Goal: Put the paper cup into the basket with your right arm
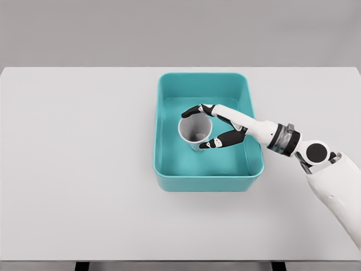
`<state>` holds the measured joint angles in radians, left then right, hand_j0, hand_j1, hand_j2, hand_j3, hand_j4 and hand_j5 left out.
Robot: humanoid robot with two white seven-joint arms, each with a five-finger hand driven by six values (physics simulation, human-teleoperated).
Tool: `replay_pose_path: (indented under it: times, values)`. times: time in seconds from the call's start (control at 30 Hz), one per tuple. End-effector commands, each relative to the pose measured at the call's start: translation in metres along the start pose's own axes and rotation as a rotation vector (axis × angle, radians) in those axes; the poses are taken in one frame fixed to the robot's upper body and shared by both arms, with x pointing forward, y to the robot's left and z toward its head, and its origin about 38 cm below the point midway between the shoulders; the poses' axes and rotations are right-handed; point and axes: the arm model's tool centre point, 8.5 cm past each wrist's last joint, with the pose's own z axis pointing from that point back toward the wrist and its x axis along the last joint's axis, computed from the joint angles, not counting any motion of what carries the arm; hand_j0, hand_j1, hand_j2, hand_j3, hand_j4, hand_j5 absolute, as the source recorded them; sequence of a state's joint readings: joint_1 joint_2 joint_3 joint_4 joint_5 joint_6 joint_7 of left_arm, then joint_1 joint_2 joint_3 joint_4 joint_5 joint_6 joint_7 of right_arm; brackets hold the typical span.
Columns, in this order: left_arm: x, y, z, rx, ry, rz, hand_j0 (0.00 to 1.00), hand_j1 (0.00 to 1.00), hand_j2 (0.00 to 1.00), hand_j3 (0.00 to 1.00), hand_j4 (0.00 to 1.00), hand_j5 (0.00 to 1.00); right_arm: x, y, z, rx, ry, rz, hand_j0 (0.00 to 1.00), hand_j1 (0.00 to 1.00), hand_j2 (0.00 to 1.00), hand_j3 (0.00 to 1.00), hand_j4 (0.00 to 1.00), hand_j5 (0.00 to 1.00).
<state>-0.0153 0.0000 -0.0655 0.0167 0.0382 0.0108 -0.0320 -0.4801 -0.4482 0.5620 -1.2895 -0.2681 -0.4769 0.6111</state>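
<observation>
A white paper cup (195,131) stands upright inside the teal basket (163,130), near its middle, mouth up. My right hand (207,126) reaches in over the basket's right wall. Its dark-tipped fingers (194,110) curve around the cup's far side and the thumb (217,141) lies along its near side. The fingers look spread around the cup, and whether they still press on it cannot be told. The left arm does not show.
The basket sits on a white table (73,169), slightly right of centre. My right forearm (316,161) crosses above the table from the lower right. The table's front edge runs along the bottom of the view.
</observation>
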Motion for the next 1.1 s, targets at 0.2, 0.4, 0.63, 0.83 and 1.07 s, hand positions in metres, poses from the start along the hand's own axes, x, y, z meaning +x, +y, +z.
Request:
replay_pose_path:
  times: [0.2,0.4,0.63,0.83,1.07]
  values:
    - [0.0,0.0,0.0,0.0,0.0,-0.002,1.0,1.0,1.0,1.0,1.0,1.0,-0.0004,0.0018,-0.0008,0.003,-0.003,-0.008,0.8,0.8,0.8,0.8,0.8,0.8]
    - [0.0,0.0,0.0,0.0,0.0,0.0,1.0,1.0,1.0,1.0,1.0,1.0,-0.0008,0.001,-0.0003,0.003,0.001,-0.007,0.88,0.88,0.88,0.88,0.88,0.88]
    - [0.0,0.0,0.0,0.0,0.0,0.0,1.0,1.0,1.0,1.0,1.0,1.0,-0.0002,0.0019,-0.001,0.004,-0.002,-0.007,0.88,0.88,0.88,0.88,0.88,0.88]
    - [-0.0002,0.0,0.0,0.0,0.002,0.0,1.0,1.0,1.0,1.0,1.0,1.0,0.001,0.0026,-0.0005,0.006,-0.005,-0.005,0.9,0.9,0.9,0.9,0.9,0.9]
    - [-0.0002,0.0,0.0,0.0,0.002,0.0,1.0,1.0,1.0,1.0,1.0,1.0,0.0044,0.0032,0.0009,0.01,-0.012,0.001,0.95,0.95,0.95,0.95,0.95,0.95]
